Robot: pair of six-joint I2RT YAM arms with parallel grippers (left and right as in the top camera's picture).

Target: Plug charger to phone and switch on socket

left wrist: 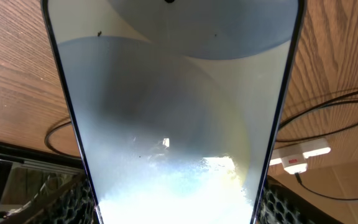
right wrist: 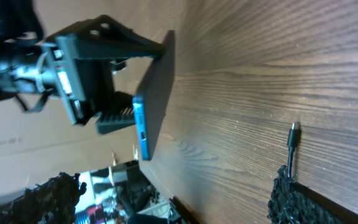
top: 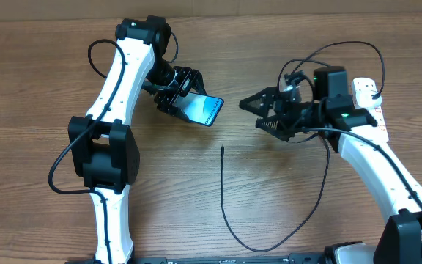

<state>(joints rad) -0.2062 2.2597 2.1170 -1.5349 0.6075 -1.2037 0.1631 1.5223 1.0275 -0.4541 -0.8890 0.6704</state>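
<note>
My left gripper (top: 184,97) is shut on the phone (top: 204,110) and holds it tilted above the table, its blue-teal screen lit. In the left wrist view the phone (left wrist: 173,112) fills the frame between the mesh pads (left wrist: 73,202). My right gripper (top: 255,114) stands open, empty, right of the phone and facing it. The charger (top: 223,183), a thin black cable, lies on the table; its connector tip (top: 223,149) points away from me, below the gap between phone and right gripper. The tip (right wrist: 294,129) lies below and left of my right gripper (right wrist: 291,199). The white socket (top: 365,92) lies far right, partly hidden by my right arm.
The cable loops near the front edge (top: 269,250) and runs up under my right arm. In the left wrist view the socket (left wrist: 300,155) with a red switch and a plugged cord shows at the right. Bare wooden table (top: 42,88) lies around.
</note>
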